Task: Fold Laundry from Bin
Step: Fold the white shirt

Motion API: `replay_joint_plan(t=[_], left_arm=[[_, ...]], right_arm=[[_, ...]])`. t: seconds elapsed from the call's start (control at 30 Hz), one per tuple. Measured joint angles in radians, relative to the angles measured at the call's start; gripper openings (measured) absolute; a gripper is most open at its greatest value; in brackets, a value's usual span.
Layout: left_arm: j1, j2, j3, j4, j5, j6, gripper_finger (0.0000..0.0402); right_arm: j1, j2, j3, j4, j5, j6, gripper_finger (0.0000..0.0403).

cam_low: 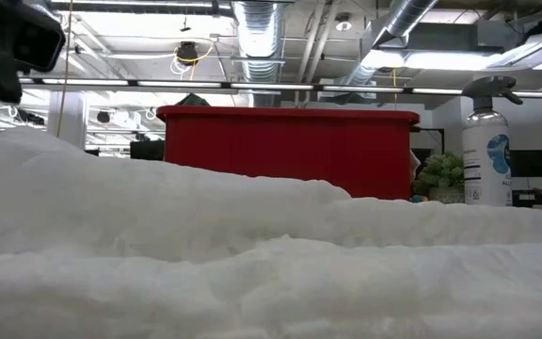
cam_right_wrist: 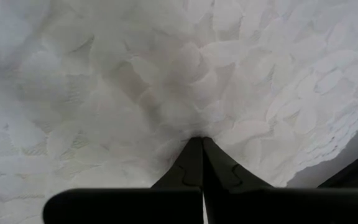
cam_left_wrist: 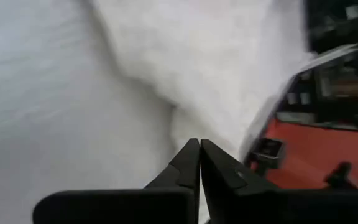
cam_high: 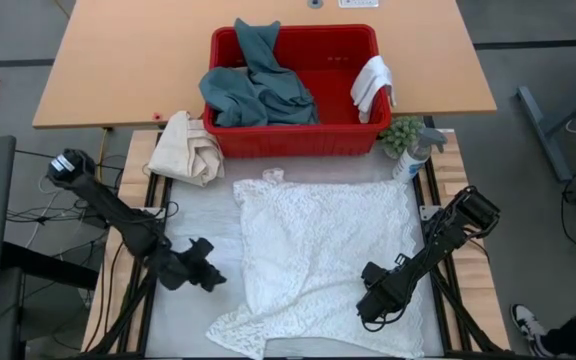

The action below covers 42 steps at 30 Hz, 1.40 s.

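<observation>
Towel spread, one edge pinched

White towel lies spread on the table before the red bin. Right gripper fingers pinch its near edge; left gripper fingers are shut beside its other edge, holding nothing. Next, likely lift and fold.

The surface near the arms is covered in white, and a white textured towel lies spread on it, with wrinkles. Behind it, the red bin stands at the edge of the wooden surface. Just beside the bin's left corner lies a cream bundled cloth. At its right corner stand a spray bottle and a small green plant.
</observation>
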Motion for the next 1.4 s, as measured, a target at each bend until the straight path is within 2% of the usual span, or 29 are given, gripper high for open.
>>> replay_joint_plan(t=[0.17, 0.37, 0.5, 0.67, 0.77, 0.97, 1.13, 1.4], left_arm=[[-0.001, 0.043, -0.001, 0.09, 0.015, 0.192, 0.0032], [0.005, 0.152, -0.001, 0.298, 0.098, 0.488, 0.0112], [0.004, 0.24, -0.001, 0.374, 0.165, 0.517, 0.0166], [0.003, 0.362, -0.001, 0.375, 0.212, 0.427, 0.0213], [0.002, 0.419, -0.001, 0.413, 0.208, 0.4, 0.0223], [0.007, 0.481, 0.013, 0.448, 0.108, 0.404, 0.0226], [0.037, 0.482, 0.026, 0.411, 0.048, 0.508, 0.0226], [0.086, 0.482, 0.04, 0.417, 0.077, 0.63, 0.0226]], right_arm=[[0.0, 0.0, 0.0, 0.0, 0.004, 0.006, 0.0018], [-0.001, 0.0, 0.0, 0.0, 0.011, 0.012, 0.0018], [-0.001, 0.0, 0.0, 0.0, 0.008, 0.011, 0.0018], [-0.002, 0.0, 0.0, 0.001, 0.0, 0.024, 0.0018], [-0.002, 0.0, 0.0, 0.001, -0.003, 0.012, 0.0018], [-0.013, 0.0, 0.0, 0.0, -0.012, -0.025, 0.002], [-0.015, 0.0, 0.0, 0.0, -0.013, -0.032, 0.002], [-0.015, 0.0, 0.0, 0.001, -0.018, -0.036, 0.0021]])
